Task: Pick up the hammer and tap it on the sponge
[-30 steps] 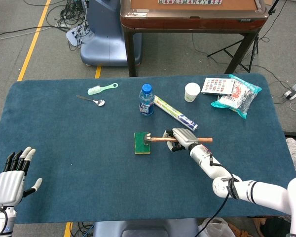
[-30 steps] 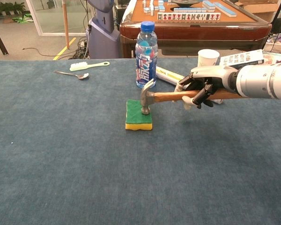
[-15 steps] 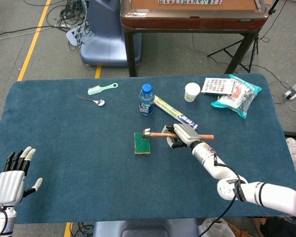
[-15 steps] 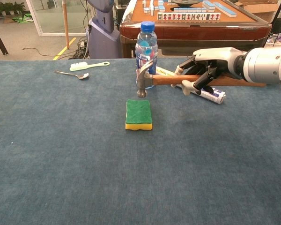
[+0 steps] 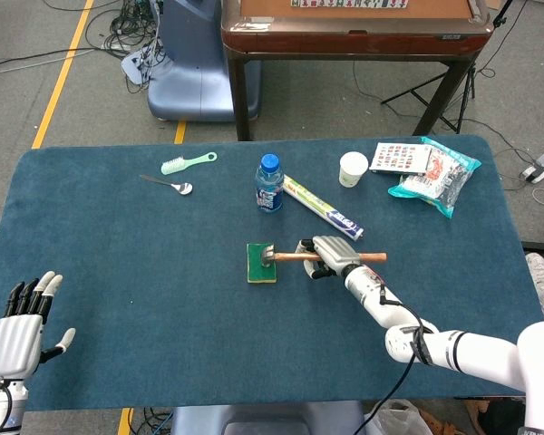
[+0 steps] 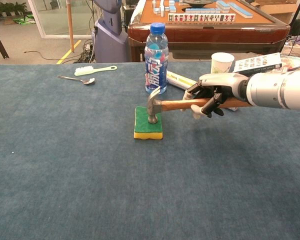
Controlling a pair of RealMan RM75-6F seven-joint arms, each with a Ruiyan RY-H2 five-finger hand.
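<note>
My right hand [image 5: 330,255] [image 6: 212,94] grips the wooden handle of the hammer [image 5: 295,256] [image 6: 177,104], holding it level and pointing left. The metal hammer head [image 6: 152,105] rests on the green top of the sponge [image 5: 257,265] [image 6: 146,123], a green and yellow block near the table's middle. My left hand [image 5: 18,319] hovers over the near left corner of the table with its fingers spread and nothing in it; the chest view does not show it.
A blue-capped water bottle [image 5: 268,184] [image 6: 156,58] stands just behind the sponge, with a foil-wrapped tube [image 5: 323,207] lying to its right. A paper cup [image 5: 353,169], a booklet and a snack bag [image 5: 435,179] are at the back right. A toothbrush [image 5: 188,163] and spoon [image 5: 168,185] lie at the back left.
Half a second ago the hammer was raised above and behind the sponge; now my right hand has brought it down so the head sits on the sponge again. The left hand has barely shifted.
</note>
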